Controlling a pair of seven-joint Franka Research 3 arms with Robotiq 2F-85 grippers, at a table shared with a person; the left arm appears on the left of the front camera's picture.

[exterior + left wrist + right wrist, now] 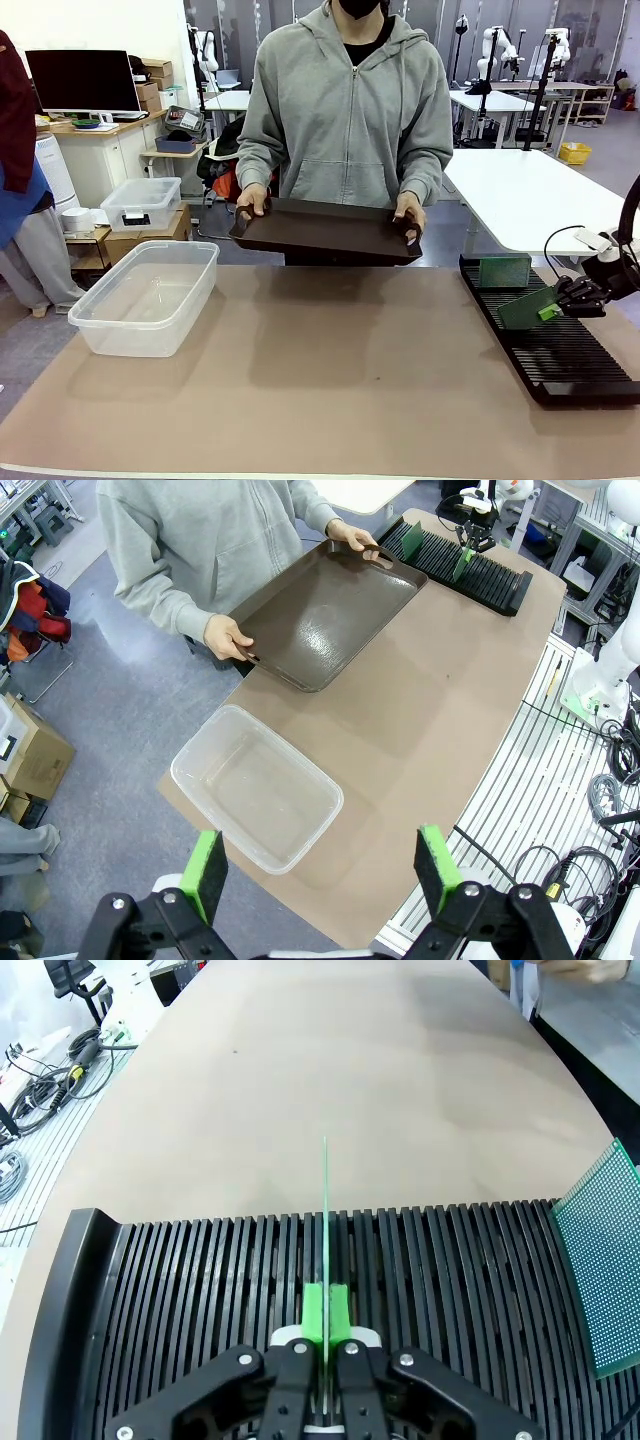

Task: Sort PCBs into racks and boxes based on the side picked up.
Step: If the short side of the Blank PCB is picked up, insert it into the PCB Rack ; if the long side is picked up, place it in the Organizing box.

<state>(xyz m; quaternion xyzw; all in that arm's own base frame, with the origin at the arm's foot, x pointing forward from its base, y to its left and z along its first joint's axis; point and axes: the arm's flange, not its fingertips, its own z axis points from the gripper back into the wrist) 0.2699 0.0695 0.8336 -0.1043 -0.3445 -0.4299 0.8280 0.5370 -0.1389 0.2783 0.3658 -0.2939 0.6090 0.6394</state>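
Note:
In the front view, my right gripper (pixel 556 308) is shut on a green PCB (pixel 525 309) held tilted over the black rack (pixel 580 365) at the table's right. The right wrist view has this PCB (pixel 325 1210) edge-on between the pads of that gripper (pixel 325 1325), its lower edge down among the slots of the rack (pixel 180 1290). A second PCB (pixel 503 270) stands in the rack's far end. The clear box (pixel 145 295) sits empty at the left. My left gripper (pixel 320 870) hangs open high above the box (pixel 255 785).
The person at the far side holds a dark brown handled tray (pixel 325 235) with both hands above the table's far edge; it looks empty in the left wrist view. The brown table mat (pixel 340 380) is bare between box and rack.

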